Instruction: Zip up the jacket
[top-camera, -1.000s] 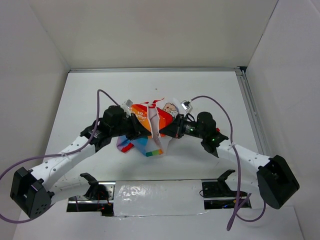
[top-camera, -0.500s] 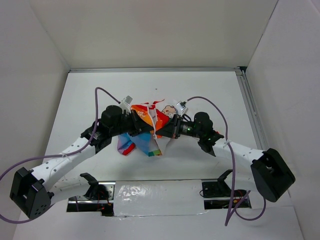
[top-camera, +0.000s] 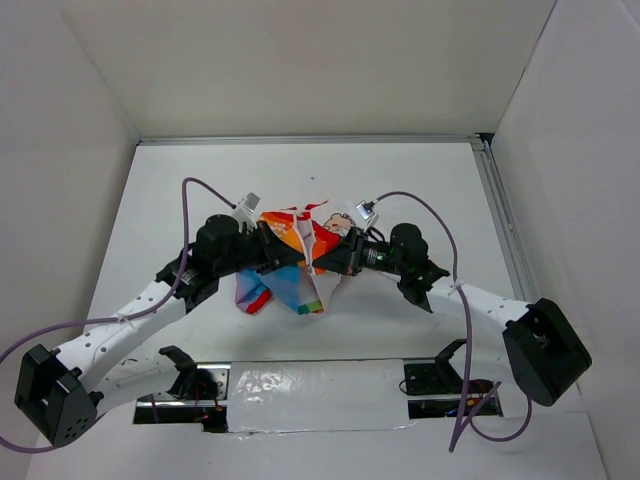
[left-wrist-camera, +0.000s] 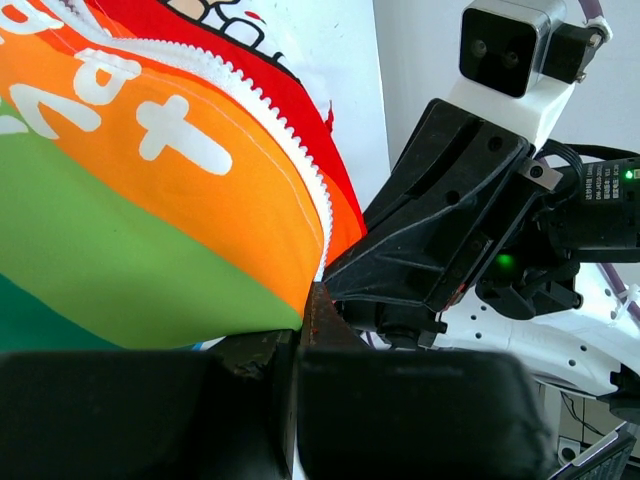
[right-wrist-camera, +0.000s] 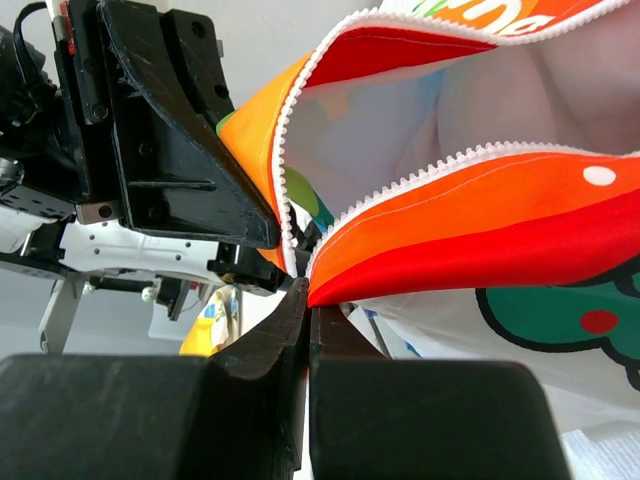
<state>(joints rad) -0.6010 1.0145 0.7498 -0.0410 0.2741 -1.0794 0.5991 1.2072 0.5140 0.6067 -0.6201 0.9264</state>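
Observation:
The small jacket, white with rainbow panels and red parts, hangs lifted between both arms over the table's middle. My left gripper is shut on the bottom corner of one front panel; in the left wrist view the orange and green panel with its white zipper teeth runs into the jaws. My right gripper is shut on the bottom corner of the other front panel, right beside the left one. The zipper is open, its two rows of teeth spread apart.
The white table is walled by white panels on three sides. A metal rail runs along the right edge. A foil-covered strip lies between the arm bases at the near edge.
Both grippers have stayed close together, keeping the two bottom corners of the front panels nearly in contact. The jacket still hangs bunched between them.

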